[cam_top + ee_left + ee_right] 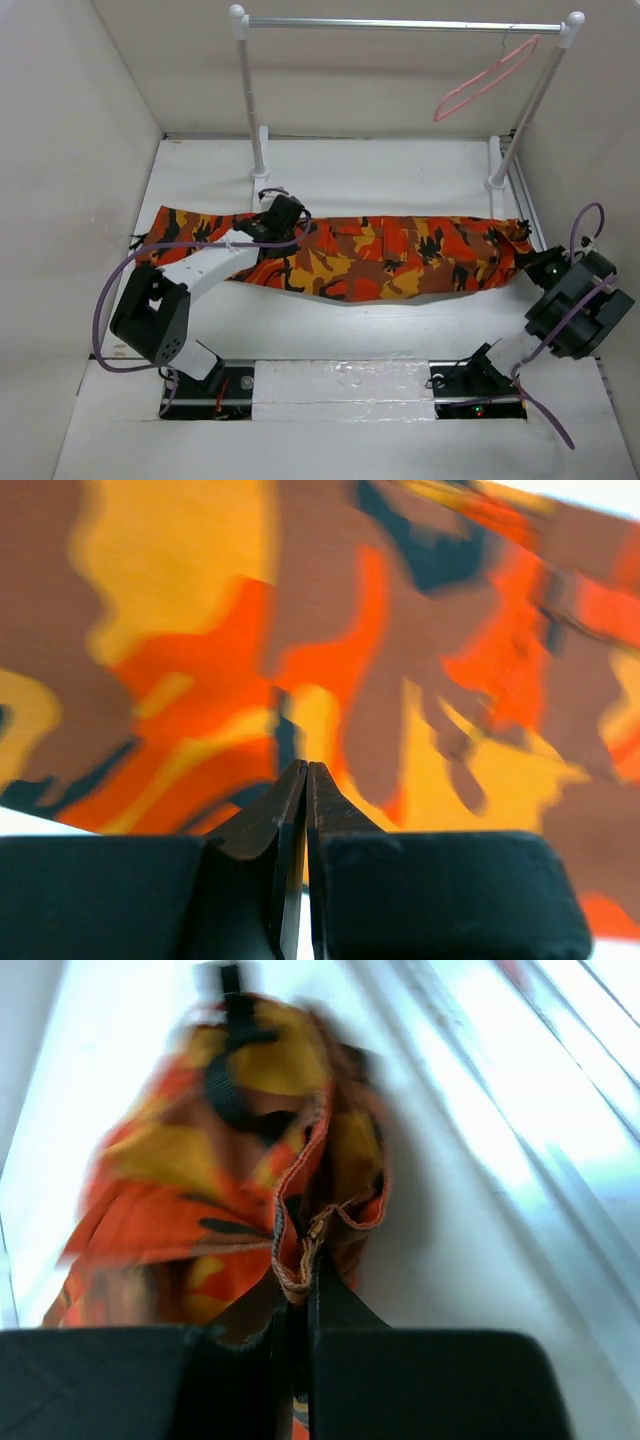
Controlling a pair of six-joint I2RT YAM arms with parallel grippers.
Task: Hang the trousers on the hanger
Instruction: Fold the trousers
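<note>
**Right end in hand, hanger far off on the rail**

The trousers (400, 255) lie flat and stretched left to right across the table (350, 330), in front of the rack. The pink hanger (490, 80) is not on the table. It hangs tilted from the far right end of the silver rail (400, 24), well apart from the cloth.

My left gripper (306, 772) hovers over the left part of the trousers with its fingers pressed together. The wrist view shows camouflage print right at the tips, but I cannot tell whether a fold is caught between them. My right gripper (305, 1295) is at the right end, clamped on a stitched edge of the cloth that bunches up just ahead of the tips.

Risks as I judge them:
- If the left fingers have closed on nothing, a lift would raise only the right end. The rest would drag across the table.
- The right pinch looks thin, on the hem alone, and the weight of the hanging cloth could pull it free.
- The hanger hangs loose on its hook, so pushing cloth against it could swing it away or knock it off the rail.
- The trousers are much longer than the hanger. Draped unevenly, they could slide off one side.
</note>
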